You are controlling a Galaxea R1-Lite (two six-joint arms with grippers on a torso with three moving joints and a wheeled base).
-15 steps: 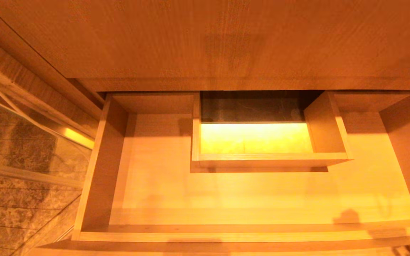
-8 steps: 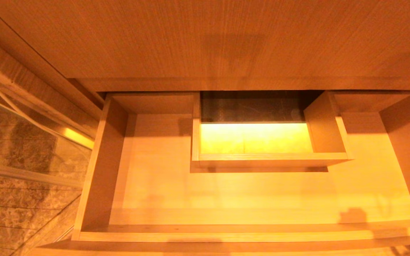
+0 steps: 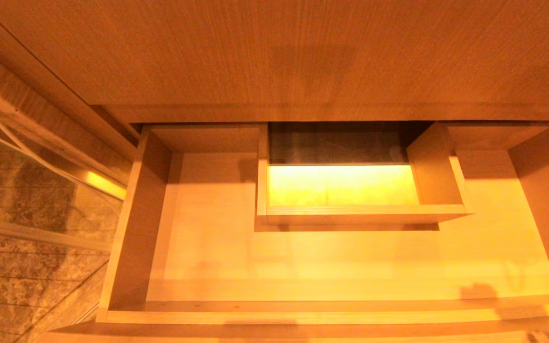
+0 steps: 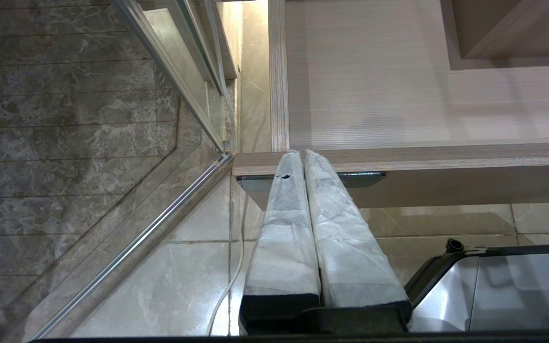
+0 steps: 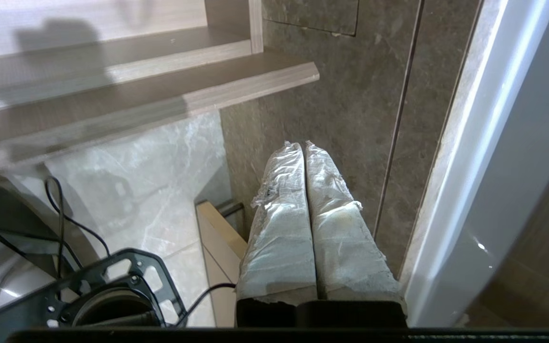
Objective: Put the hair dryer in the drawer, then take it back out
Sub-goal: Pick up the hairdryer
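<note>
The drawer (image 3: 303, 315) stands pulled out, wide and shallow, light wood, with nothing lying on its floor. A boxed rectangular cut-out (image 3: 360, 209) sits at its back middle. The hair dryer is out of view in every frame. My left gripper (image 4: 301, 153) is shut and empty, its tips just under the drawer's (image 4: 446, 152) front near the left corner, by the dark metal handle. My right gripper (image 5: 301, 144) is shut and empty, below and beyond the right end of the drawer front (image 5: 208, 90), facing a grey tiled wall. Neither gripper shows in the head view.
A wood countertop (image 3: 274, 57) overhangs the drawer's back. A glass partition with a metal frame (image 3: 31, 233) stands to the left. A white door frame (image 5: 470, 190) and grey wall close the right. My base (image 5: 112, 295), a cable (image 4: 227, 286) and a low wooden box (image 5: 217, 238) are on the floor.
The shadow on the drawer's front right has drifted right. A dark patch at the head view's bottom right corner has slipped out of view. The drawer has not moved.
</note>
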